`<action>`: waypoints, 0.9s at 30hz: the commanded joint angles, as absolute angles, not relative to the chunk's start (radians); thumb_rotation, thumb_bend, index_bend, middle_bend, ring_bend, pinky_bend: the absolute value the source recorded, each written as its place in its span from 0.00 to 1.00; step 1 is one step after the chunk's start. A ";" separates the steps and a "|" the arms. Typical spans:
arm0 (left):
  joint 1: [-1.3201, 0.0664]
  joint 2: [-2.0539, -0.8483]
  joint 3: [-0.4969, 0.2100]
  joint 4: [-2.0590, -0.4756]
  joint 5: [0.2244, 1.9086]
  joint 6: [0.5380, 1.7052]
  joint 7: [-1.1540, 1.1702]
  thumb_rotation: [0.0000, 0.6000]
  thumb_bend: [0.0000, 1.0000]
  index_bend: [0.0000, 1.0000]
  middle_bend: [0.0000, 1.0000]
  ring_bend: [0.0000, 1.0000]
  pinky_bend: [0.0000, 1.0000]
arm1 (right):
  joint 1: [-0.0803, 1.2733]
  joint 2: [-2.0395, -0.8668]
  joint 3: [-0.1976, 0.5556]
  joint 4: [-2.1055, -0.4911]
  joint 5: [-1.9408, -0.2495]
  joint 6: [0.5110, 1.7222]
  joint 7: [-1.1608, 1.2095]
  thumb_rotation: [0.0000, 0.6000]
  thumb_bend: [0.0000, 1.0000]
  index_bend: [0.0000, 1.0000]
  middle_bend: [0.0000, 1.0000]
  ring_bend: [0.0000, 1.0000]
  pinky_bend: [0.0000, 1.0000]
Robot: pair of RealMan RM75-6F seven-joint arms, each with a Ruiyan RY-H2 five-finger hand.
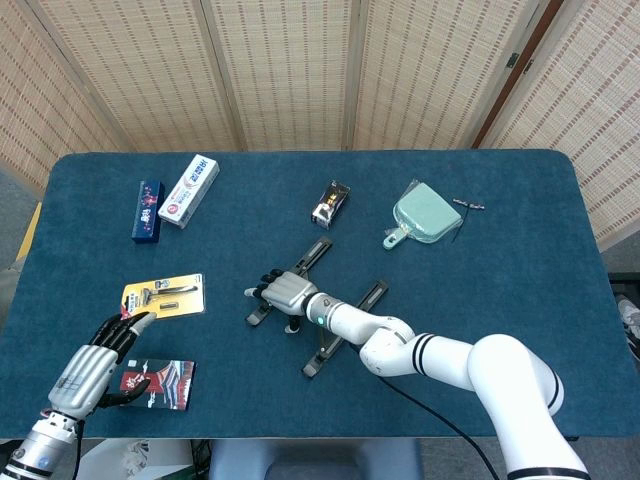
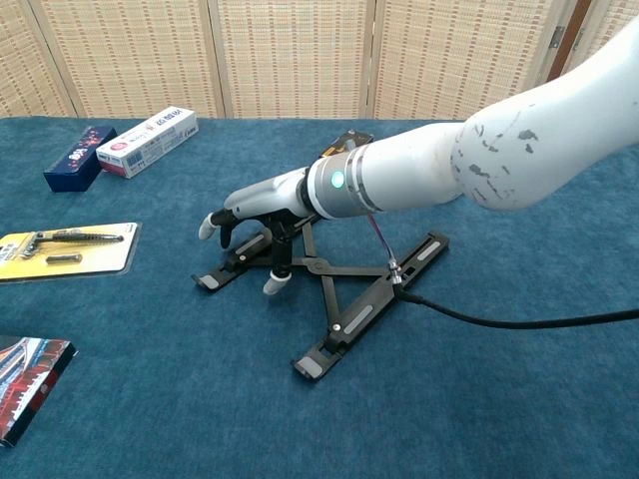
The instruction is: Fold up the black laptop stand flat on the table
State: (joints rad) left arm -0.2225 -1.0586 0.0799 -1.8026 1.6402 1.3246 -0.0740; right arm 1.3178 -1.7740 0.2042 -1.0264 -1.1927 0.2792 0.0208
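The black laptop stand (image 1: pixel 372 295) (image 2: pixel 344 324) lies spread open in an X on the blue table, its two bars joined by crossed links. My right hand (image 1: pixel 283 291) (image 2: pixel 255 205) reaches over the stand's left bar near its front end. Its fingers stretch out over the bar and the thumb points down to the cloth on the near side. It grips nothing that I can see. My left hand (image 1: pixel 95 365) hovers above the table's near left corner, fingers apart, its thumb over the edge of a dark booklet (image 1: pixel 162 386) (image 2: pixel 30 384). The chest view does not show it.
A yellow card with a razor (image 1: pixel 165 295) (image 2: pixel 60 249) lies left of the stand. A white box (image 1: pixel 190 190) (image 2: pixel 150 138) and a dark blue box (image 1: pixel 147 210) (image 2: pixel 78 157) sit far left. A small black box (image 1: pixel 330 203) and a wrapped mint dustpan (image 1: pixel 425 213) lie behind.
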 commanded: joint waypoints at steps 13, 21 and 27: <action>-0.218 -1.058 0.082 -1.795 1.646 1.329 -0.082 1.00 0.27 0.01 0.08 0.11 0.01 | 1.300 -1.697 0.167 -1.163 -1.217 0.301 0.013 1.00 0.11 0.00 0.29 0.00 0.00; -0.219 -1.061 0.086 -1.798 1.655 1.325 -0.077 1.00 0.27 0.01 0.08 0.11 0.01 | 1.264 -1.571 0.119 -1.352 -1.217 0.311 -0.001 1.00 0.11 0.00 0.30 0.00 0.00; -0.227 -1.058 0.083 -1.802 1.662 1.321 -0.083 1.00 0.27 0.01 0.08 0.11 0.01 | 1.217 -1.459 0.081 -1.499 -1.232 0.365 -0.018 1.00 0.11 0.00 0.28 0.00 0.00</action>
